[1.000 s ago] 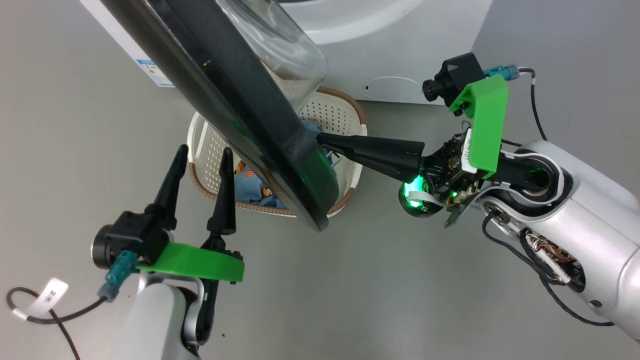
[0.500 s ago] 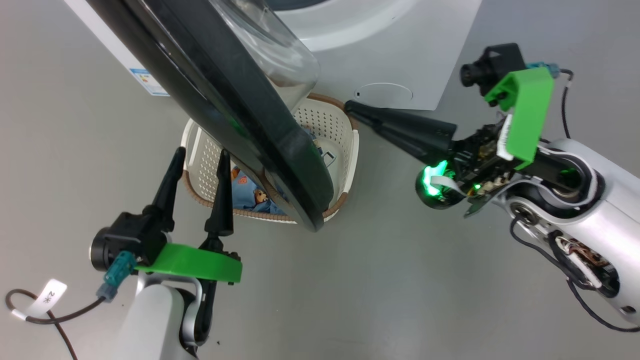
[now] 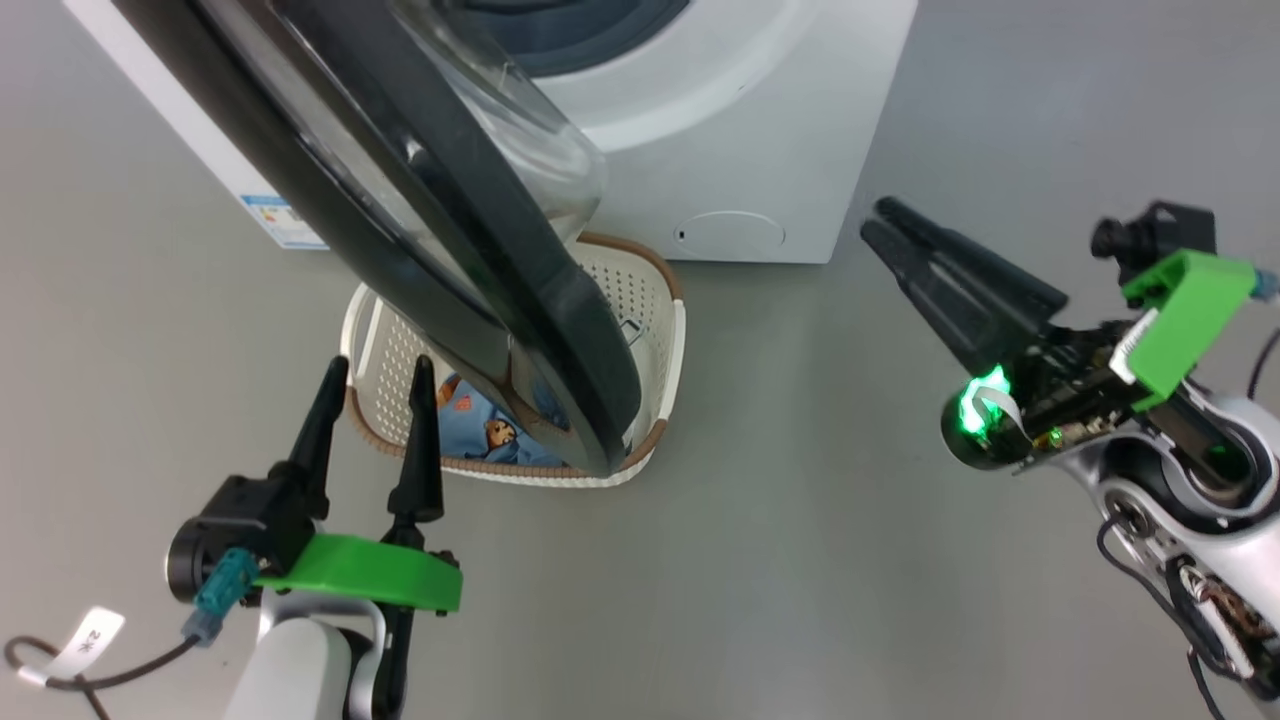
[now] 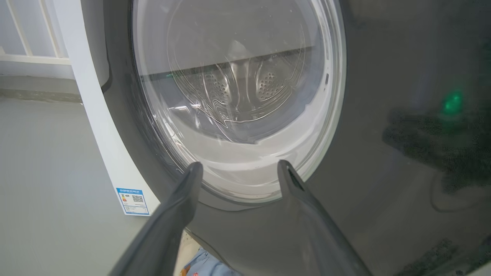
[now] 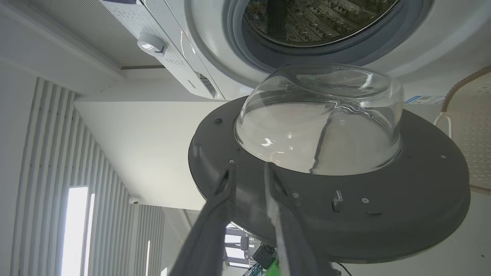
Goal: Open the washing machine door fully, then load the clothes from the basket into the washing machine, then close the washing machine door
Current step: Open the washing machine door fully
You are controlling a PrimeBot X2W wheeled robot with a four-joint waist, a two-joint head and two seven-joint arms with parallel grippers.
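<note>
The washing machine stands at the top of the head view with its drum exposed. The washing machine door hangs open over the basket, black rim slanting down, and its glass bowl faces the machine. The clothes, light blue with bear faces, lie in the basket, partly hidden by the door. My left gripper is open and empty just left of the basket, facing the door's outer face. My right gripper is right of the machine, away from the door, jaws slightly parted, holding nothing.
A round service flap sits low on the machine's front and a blue energy sticker at its lower left. Grey floor spreads between my two arms. A cable with a white tag trails by my left arm.
My right gripper has pulled away from the door's edge over the basket, moving right, and its jaws have parted a little. The head view has shifted. The left gripper stays put.
</note>
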